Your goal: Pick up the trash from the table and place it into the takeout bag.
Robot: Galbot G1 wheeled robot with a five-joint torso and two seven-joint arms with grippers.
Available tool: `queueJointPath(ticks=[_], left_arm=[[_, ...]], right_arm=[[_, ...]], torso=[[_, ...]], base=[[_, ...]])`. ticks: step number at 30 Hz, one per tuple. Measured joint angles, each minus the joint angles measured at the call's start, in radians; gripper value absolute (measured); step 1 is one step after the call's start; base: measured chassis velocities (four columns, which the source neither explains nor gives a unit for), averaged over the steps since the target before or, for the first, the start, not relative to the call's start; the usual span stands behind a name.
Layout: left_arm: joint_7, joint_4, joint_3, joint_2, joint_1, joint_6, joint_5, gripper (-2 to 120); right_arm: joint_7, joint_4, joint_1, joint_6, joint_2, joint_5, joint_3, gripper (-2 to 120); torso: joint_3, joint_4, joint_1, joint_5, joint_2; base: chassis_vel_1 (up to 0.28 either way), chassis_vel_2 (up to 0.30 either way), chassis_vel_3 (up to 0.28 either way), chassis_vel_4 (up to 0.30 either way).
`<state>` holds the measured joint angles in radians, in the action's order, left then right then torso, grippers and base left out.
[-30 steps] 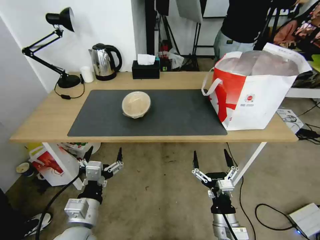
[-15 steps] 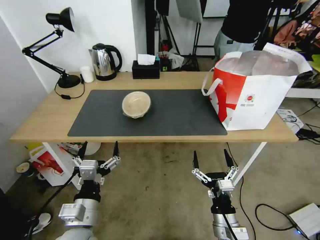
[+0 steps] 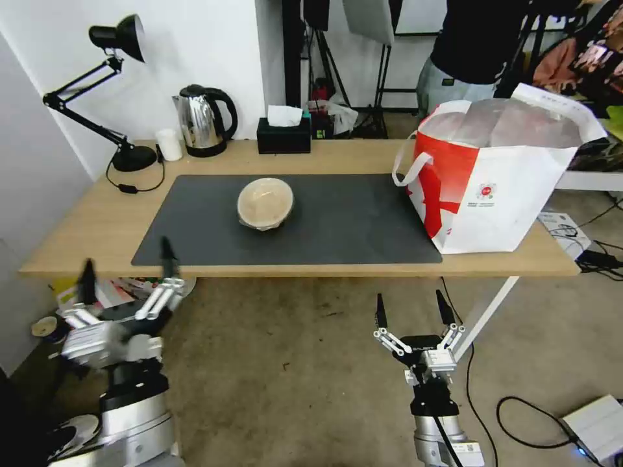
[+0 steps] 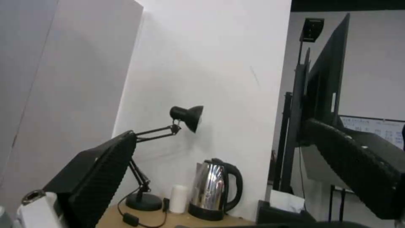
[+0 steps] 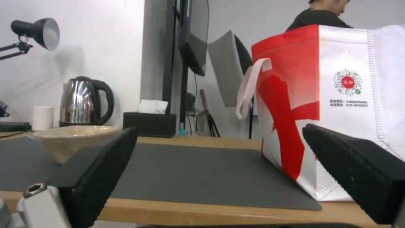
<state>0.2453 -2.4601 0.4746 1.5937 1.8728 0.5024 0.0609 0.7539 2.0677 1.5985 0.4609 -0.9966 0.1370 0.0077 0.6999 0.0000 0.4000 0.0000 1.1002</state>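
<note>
Since the earlier frames the left pincer (image 3: 124, 275) has swung out toward the robot's left and risen, from a spot low in front of the tabletop's near edge to a position at the near left corner, one fingertip now overlapping the near edge of the dark grey mat (image 3: 337, 227). Its fingers are spread wide and hold nothing. The right pincer (image 3: 411, 309) has not shifted: it hangs below the near edge, right of centre, fingers likewise spread and empty.

The tabletop (image 3: 97, 227) carries one item of trash, a beige round lidded container (image 3: 265, 203), resting on the mat left of centre and nearer the mat's far edge than its near one. In the right wrist view the same container (image 5: 69, 136) sits on the mat with nothing touching it. The takeout bag (image 3: 500, 188) stands upright at the right end of the tabletop, partly on the mat's right edge, mouth open with silver lining showing, a white loop handle hanging on the side facing the container. The container and the bag are well apart.

Along the far edge stand a black desk lamp (image 3: 123, 155) at the far left corner, then a small white cup (image 3: 170, 144), a steel kettle (image 3: 202, 120) and a black tissue box (image 3: 283, 135) near the middle. The left wrist view shows the lamp (image 4: 185, 115) and kettle (image 4: 215, 190) beyond the left pincer's fingers (image 4: 101, 171).
</note>
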Motion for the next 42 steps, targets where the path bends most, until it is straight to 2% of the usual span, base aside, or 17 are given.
queueJointPath(ticks=[7, 11, 15, 19, 22, 28, 32, 42], left_arm=[[0.006, -0.010, -0.001, -0.012, -0.001, -0.010, 0.041, 100], [0.016, -0.036, -0.001, -0.062, -0.009, -0.082, 0.178, 100], [0.021, -0.041, -0.001, -0.091, -0.013, -0.123, 0.257, 100], [0.032, -0.042, -0.001, -0.142, -0.022, -0.199, 0.400, 100], [0.035, -0.042, -0.001, -0.157, -0.025, -0.220, 0.441, 100], [0.035, -0.042, -0.001, -0.159, -0.025, -0.224, 0.448, 100], [0.045, -0.042, 0.000, -0.182, -0.046, -0.241, 0.506, 100], [0.084, -0.036, 0.007, -0.284, -0.150, -0.317, 0.764, 100]], right_arm=[[0.000, 0.000, 0.000, 0.000, 0.000, 0.000, 0.000, 100], [0.000, 0.000, 0.000, 0.000, 0.000, 0.000, 0.000, 100], [0.000, 0.000, 0.000, 0.000, 0.000, 0.000, 0.000, 100], [0.000, 0.000, 0.000, 0.000, 0.000, 0.000, 0.000, 100], [0.000, 0.000, 0.000, 0.000, 0.000, 0.000, 0.000, 100], [0.000, 0.000, 0.000, 0.000, 0.000, 0.000, 0.000, 100], [0.000, 0.000, 0.000, 0.000, 0.000, 0.000, 0.000, 100], [0.000, 0.000, 0.000, 0.000, 0.000, 0.000, 0.000, 100]], torso=[[0.000, 0.0001, 0.000, 0.0001, 0.000], [0.000, 0.0000, 0.000, 0.0000, 0.000], [0.000, 0.0000, 0.000, -0.0001, 0.000], [0.000, 0.0000, 0.000, 0.0000, 0.000], [0.000, -0.0001, 0.000, -0.0001, 0.000], [0.000, 0.0000, 0.000, 0.0000, 0.000], [0.000, 0.0001, 0.000, 0.0001, 0.000], [0.000, 0.0000, 0.000, -0.0001, 0.000]], base=[[0.000, 0.000, 0.000, 0.000], [0.000, 0.000, 0.000, 0.000], [0.000, 0.000, 0.000, 0.000], [0.000, 0.000, 0.000, 0.000], [0.000, 0.000, 0.000, 0.000], [0.000, 0.000, 0.000, 0.000], [0.000, 0.000, 0.000, 0.000], [0.000, 0.000, 0.000, 0.000]])
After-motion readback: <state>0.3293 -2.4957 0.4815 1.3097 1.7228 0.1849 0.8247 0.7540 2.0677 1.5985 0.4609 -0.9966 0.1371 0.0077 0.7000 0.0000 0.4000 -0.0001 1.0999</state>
